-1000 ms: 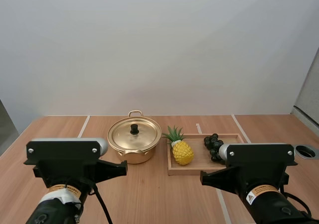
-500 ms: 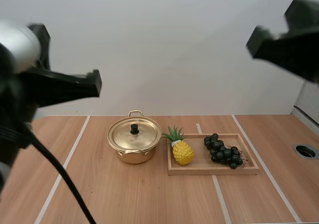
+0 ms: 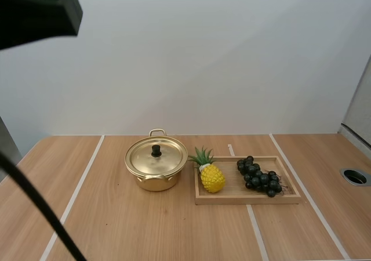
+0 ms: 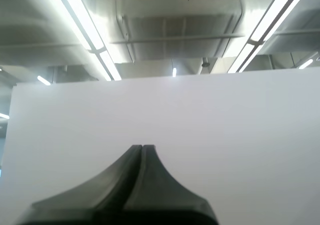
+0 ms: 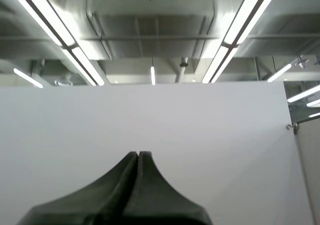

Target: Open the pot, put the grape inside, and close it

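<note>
A golden pot (image 3: 156, 169) stands at the table's middle with its lid (image 3: 156, 156) on, a black knob on top. To its right a wooden tray (image 3: 249, 195) carries a dark bunch of grapes (image 3: 259, 177). My left gripper (image 4: 142, 148) is shut, its fingers lying together as one dark wedge against the white wall, holding nothing. My right gripper (image 5: 138, 154) is shut the same way, with nothing in it. Part of my left arm (image 3: 37, 14) hangs high above the table's left side.
A yellow toy pineapple (image 3: 210, 174) lies on the tray's left end, next to the pot. A round hole (image 3: 356, 176) sits in the table near its right edge. White lines run across the wooden tabletop (image 3: 145, 226).
Both arms have risen from low in front of the table to high above it. The right arm has left the high view. Pot, tray and grapes have not moved.
</note>
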Robot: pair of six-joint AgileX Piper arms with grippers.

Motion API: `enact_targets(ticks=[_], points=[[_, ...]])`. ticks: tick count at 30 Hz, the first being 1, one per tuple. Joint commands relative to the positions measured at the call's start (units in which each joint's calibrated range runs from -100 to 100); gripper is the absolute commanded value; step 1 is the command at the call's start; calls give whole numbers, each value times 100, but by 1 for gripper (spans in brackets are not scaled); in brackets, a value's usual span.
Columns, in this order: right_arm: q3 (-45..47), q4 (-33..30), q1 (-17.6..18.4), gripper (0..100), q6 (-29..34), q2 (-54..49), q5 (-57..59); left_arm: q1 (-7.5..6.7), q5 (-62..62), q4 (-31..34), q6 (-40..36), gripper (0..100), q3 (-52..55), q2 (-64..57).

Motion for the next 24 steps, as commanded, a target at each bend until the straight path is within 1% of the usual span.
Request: enact_targets(ticks=[1,6,10,12,14,17,20,21,22,23,24], points=[[-130,-121,-16,0,1,804,79,-13,407,50,20,0,-413,1066],[-470,-121,-16,0,1,1982,95,-13,1382,50,20,0,-1432,2813],[-587,-121,-41,0,1,2595,-298,7,1995,50,28,0,-2086,3750],[-587,-121,-89,0,1,2777,-642,40,2294,50,168,0,-2310,4051],[-587,-121,-184,0,1,2920,-988,84,2331,27,380,0,-2440,4315],[-587,-121,-304,0,1,3013,-1252,134,2265,-25,456,0,-2475,4529],[-587,-121,-321,0,-77,3049,-1359,132,2265,-211,567,0,-2475,4642],[-587,-121,-321,0,-182,3050,-1359,132,2265,-358,726,2,-2475,4642],[-587,-121,-321,0,-276,3060,-1359,132,2265,-556,903,6,-2475,4642],[-587,-121,-321,0,-340,3060,-1359,132,2265,-716,1045,12,-2475,4642],[-587,-121,-321,0,-415,3060,-1359,132,2265,-910,1229,22,-2475,4642]])
